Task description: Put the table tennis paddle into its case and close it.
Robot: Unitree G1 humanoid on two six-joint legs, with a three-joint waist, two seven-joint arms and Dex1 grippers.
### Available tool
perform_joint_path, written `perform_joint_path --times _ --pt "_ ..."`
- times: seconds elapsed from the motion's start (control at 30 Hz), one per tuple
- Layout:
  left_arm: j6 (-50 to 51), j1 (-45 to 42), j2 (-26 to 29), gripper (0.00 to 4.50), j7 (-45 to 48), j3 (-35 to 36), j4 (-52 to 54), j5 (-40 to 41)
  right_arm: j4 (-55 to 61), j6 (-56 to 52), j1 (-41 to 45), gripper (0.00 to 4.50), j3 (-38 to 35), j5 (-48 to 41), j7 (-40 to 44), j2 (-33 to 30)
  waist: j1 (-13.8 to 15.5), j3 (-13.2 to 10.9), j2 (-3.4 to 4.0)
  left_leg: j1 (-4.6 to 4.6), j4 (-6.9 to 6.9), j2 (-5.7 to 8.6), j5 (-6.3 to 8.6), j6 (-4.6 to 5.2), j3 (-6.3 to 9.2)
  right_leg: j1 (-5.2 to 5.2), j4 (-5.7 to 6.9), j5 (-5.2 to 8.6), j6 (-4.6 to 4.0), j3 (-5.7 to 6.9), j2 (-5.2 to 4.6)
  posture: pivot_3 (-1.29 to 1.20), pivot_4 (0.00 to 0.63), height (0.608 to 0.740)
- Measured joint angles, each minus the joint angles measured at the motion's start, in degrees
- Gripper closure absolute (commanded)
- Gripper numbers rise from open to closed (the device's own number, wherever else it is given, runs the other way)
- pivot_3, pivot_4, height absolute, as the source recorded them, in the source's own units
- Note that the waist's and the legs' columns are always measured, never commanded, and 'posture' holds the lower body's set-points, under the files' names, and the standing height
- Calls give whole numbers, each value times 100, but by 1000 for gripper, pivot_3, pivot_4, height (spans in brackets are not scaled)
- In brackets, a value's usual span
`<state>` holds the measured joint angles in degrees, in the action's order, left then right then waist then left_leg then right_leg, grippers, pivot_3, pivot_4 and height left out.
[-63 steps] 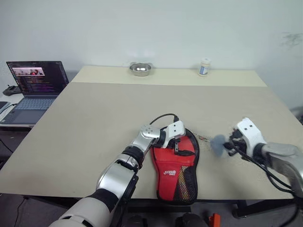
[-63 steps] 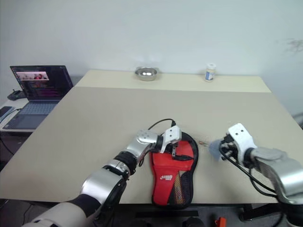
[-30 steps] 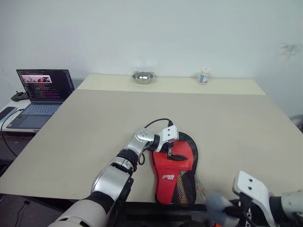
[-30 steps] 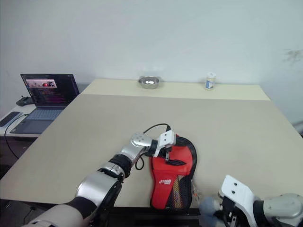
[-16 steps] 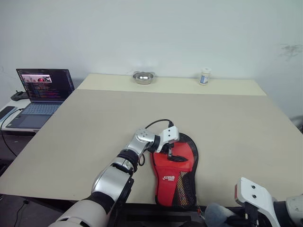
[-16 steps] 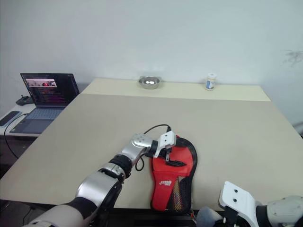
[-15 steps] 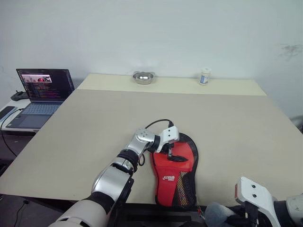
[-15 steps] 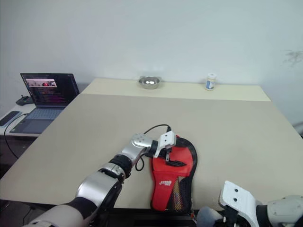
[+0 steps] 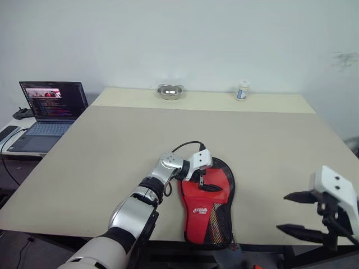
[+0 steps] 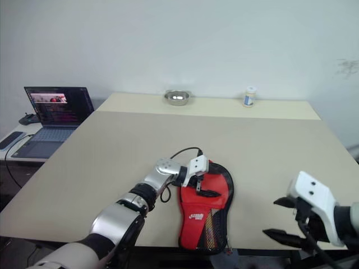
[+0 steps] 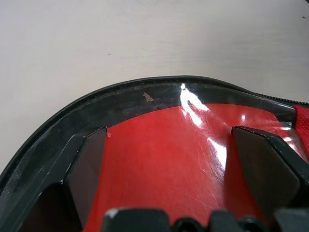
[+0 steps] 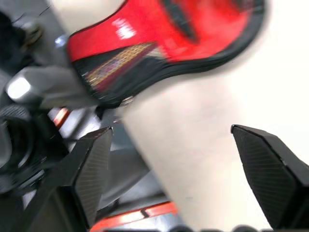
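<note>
Case (image 9: 208, 204) flat on table (image 9: 112, 145)

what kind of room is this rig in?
Probably a lab or office test space: a large plain table against a bare wall, an open laptop on a side desk, a metal bowl and small bottle.

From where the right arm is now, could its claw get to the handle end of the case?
Probably yes. The right claw hangs open and empty over the table's near right part, and bare tabletop lies between it and the case. The left claw sits farther up, on the round part.
</note>
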<state>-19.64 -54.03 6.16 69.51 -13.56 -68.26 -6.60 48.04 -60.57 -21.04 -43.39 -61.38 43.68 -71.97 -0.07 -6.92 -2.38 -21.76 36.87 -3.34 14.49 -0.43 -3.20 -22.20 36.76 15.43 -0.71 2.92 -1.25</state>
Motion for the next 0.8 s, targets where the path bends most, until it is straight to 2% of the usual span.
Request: perform_joint_path --times 0.1,0.13,0.23,0.33,0.5,0.57,0.67,0.8 --pt "105 3 72 0 200 180 79 212 -216 149 515 166 414 202 -158 104 -10 -71 7 -13 -1 0 0 1 -3 -2 4 0 0 -1 0 0 150 740" --pt "172 6 151 0 322 264 169 302 -330 259 729 166 637 310 -234 208 -20 -104 25 -20 0 1 -1 2 -5 -7 13 -2 3 -2 2 0 150 740" --pt "478 122 509 0 656 462 680 576 -747 562 1285 166 1384 730 -414 475 -38 -207 14 -57 -2 -3 -3 2 -7 -40 20 -27 44 -2 12 0 150 740" --pt "1143 456 962 0 890 697 1783 986 -1275 1078 1942 166 2248 1342 -572 963 -42 -235 26 -155 6 -5 -9 -6 -19 -137 34 -27 49 -15 34 0 150 740" --pt "2991 1491 1892 0 970 1014 4566 1830 -2131 2076 2640 166 3388 2308 -459 1835 -7 -266 57 -189 7 -3 1 -65 -28 -171 35 -7 78 -29 42 0 150 740" --pt "3555 1962 2200 0 866 1139 5448 2093 -2433 2196 2691 166 3464 2364 -216 1966 9 -269 64 -207 9 0 7 -75 -36 -186 33 -5 81 -36 20 0 150 740" --pt "4143 2456 2399 0 606 1169 6216 2266 -2775 2433 2726 166 3459 2426 135 2034 105 -273 65 -209 21 24 16 -83 -30 -183 38 -5 82 -29 11 0 150 740" --pt "4510 3155 2776 0 457 1176 7126 2497 -3231 2782 2660 166 3411 2665 403 2071 116 -274 64 -198 35 47 29 -56 -28 -173 51 -1 104 -49 -1 0 150 740"
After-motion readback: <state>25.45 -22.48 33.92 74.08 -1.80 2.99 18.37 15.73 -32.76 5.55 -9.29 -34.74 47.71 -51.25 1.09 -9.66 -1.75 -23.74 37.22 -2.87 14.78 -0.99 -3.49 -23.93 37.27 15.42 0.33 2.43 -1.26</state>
